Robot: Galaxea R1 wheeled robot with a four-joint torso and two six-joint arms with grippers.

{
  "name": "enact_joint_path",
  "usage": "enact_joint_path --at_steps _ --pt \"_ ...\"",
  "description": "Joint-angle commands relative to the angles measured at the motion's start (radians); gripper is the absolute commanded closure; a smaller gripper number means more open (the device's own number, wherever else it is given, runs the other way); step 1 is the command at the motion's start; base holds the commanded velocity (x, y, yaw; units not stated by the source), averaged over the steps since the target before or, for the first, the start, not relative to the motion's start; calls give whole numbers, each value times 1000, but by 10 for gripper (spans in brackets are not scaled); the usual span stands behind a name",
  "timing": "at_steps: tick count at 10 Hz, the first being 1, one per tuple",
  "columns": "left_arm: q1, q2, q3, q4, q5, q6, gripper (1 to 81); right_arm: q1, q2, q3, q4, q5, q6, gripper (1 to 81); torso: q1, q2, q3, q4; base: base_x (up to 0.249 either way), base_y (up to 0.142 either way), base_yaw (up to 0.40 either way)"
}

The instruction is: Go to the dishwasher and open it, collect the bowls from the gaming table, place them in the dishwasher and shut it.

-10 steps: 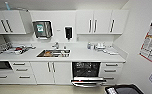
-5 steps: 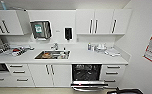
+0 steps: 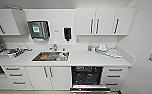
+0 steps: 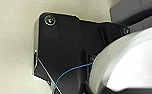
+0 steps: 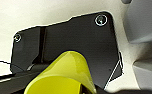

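White kitchenette wall: long white desk [image 3: 92, 60] with inset steel sink [image 3: 51, 56], white upper cabinets [image 3: 104, 21], black wall dispenser [image 3: 67, 33]. Under-desk dishwasher [image 3: 87, 75], right of the sink, stands open, dark racked interior exposed, steel door [image 3: 90, 88] folded down. Left wrist view: white round bowl [image 4: 132, 62] close by the left pincer; grip cannot be told. Right wrist view: yellow-green glossy bowl [image 5: 64, 75] by the right pincer; grip likewise unclear.

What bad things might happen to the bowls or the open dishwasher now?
The dishwasher door lies folded down low in front, so the robot's base might bump it on approach. The white bowl sits close by the left wrist and the yellow bowl by the right; how firmly each is held is unclear, so a jolt could drop one.
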Motion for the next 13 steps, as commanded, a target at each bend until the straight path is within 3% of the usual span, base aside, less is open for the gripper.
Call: enact_joint_path --at_steps 1,13 --pt "-35 -16 2 4 17 5 811 49 -11 1 -5 -43 -2 811 0 0 0 0 150 0 0" --pt "-35 -16 2 5 17 5 811 46 -11 -2 -5 -43 -2 811 -2 -2 0 0 150 0 0"
